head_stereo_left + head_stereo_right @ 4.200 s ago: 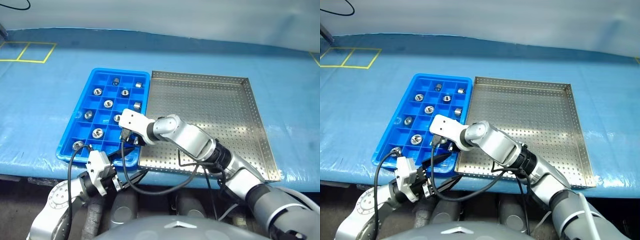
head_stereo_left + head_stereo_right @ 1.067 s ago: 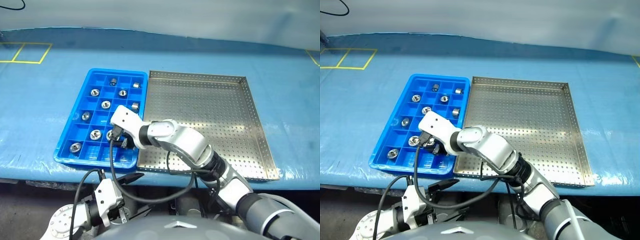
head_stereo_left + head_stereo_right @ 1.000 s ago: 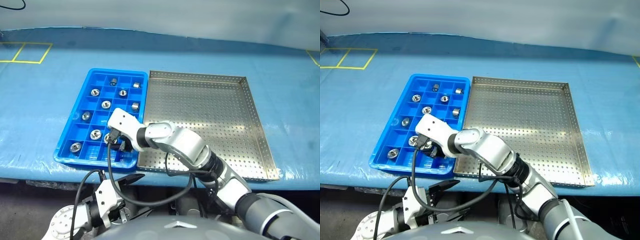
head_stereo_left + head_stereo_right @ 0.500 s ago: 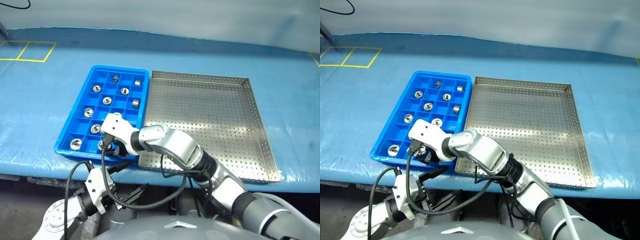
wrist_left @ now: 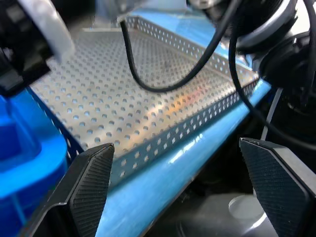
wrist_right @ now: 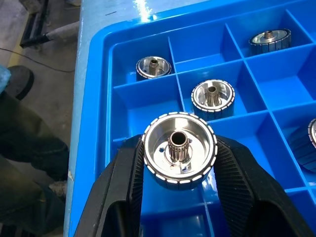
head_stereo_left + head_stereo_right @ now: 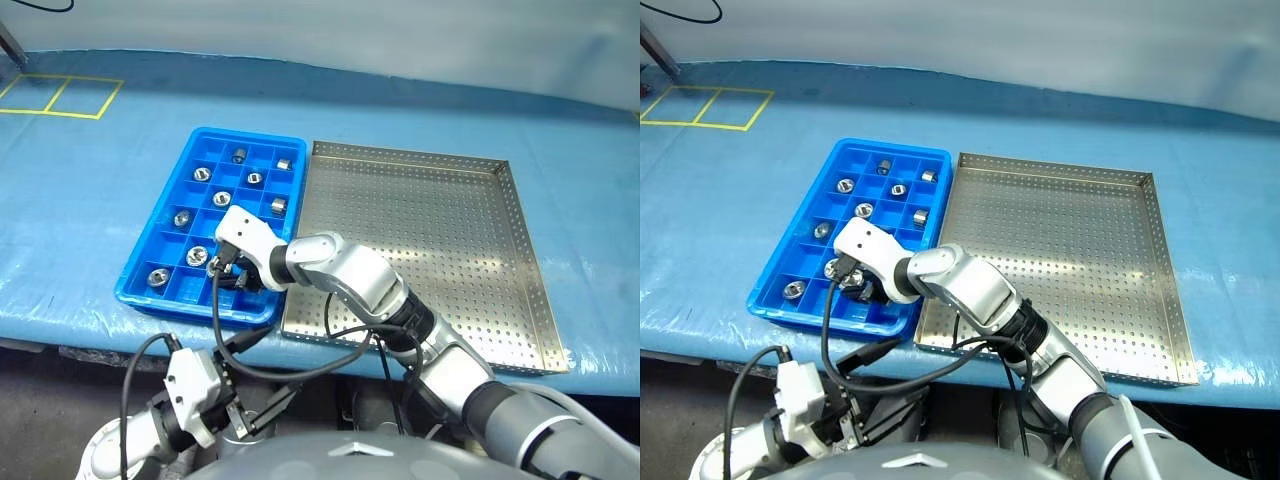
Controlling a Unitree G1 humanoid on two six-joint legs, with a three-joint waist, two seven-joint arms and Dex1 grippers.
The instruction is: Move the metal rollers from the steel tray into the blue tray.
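One metal roller (image 6: pixel 179 149) still clamped in right end effector (image 6: pixel 179 163), perhaps nearer blue tray's (image 7: pixel 165 225) front corner; left end effector (image 5: pixel 182 182) agape.

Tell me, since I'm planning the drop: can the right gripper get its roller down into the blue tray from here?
Probably yes. The right gripper holds a metal roller just above the blue tray, over a near-row compartment that looks vacant, nothing between.

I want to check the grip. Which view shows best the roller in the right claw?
The right wrist view: the roller sits plainly between both fingers. In the head views the right claw partly hides it over the blue tray.
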